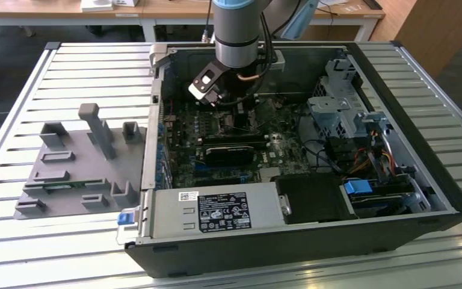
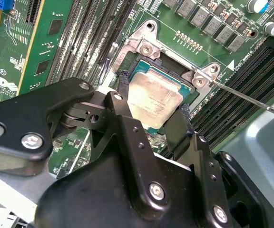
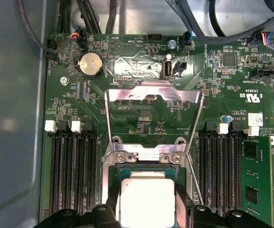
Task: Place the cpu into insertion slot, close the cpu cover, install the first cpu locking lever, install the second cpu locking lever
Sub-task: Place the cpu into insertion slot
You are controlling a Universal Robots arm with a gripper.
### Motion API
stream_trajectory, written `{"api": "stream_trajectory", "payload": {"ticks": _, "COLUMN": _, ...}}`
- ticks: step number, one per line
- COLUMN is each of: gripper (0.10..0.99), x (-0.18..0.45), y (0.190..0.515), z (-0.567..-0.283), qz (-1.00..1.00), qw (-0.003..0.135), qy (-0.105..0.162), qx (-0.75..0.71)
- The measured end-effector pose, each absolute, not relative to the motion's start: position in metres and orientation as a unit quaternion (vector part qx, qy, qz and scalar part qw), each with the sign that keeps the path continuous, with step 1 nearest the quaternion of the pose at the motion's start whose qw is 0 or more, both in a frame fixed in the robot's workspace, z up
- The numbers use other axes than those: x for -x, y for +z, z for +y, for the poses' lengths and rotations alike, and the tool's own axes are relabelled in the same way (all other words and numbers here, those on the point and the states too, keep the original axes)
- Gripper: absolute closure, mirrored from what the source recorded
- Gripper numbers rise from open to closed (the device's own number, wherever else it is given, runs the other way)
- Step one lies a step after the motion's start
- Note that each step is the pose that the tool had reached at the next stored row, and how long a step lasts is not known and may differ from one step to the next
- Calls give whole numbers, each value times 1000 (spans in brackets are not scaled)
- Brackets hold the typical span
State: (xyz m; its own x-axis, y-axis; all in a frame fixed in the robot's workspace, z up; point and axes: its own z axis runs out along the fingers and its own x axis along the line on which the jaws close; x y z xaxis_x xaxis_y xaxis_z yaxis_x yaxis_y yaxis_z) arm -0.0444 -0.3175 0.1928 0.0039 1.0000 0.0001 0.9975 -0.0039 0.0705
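Closest in, your gripper [image 2: 151, 103] is clenched on the cpu [image 2: 155, 92], a finger on each of two opposite edges. The chip sits square over the insertion slot [image 2: 141, 70], low against it (fully seated or not, I cannot tell). Just beyond, the cpu cover [image 3: 127, 93] stands tipped back on its hinge. A thin wire locking lever [image 3: 194, 179] sticks up free beside the slot. Black memory slots [image 3: 70, 175] flank it on the green board [image 3: 232, 80]. Farther out, the arm [image 1: 235, 36] reaches into the open computer case [image 1: 295, 250]. A grey fixture tray [image 1: 62, 174] lies toward the slatted table's [image 1: 14, 253] edge at the exterior view's left.
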Motion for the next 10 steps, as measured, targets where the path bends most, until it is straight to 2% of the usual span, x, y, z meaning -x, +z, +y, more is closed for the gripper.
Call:
{"api": "stream_trajectory", "payload": {"ticks": 3, "gripper": 533, "x": 44, "y": 193, "z": -318, "qz": 705, "qw": 25, "qy": 25, "qx": -708}}
{"api": "stream_trajectory", "payload": {"ticks": 4, "gripper": 471, "x": 44, "y": 193, "z": -318, "qz": 705, "qw": 25, "qy": 25, "qx": -708}}
{"api": "stream_trajectory", "payload": {"ticks": 10, "gripper": 471, "x": 44, "y": 194, "z": -318, "qz": 705, "qw": 25, "qy": 25, "qx": -708}}
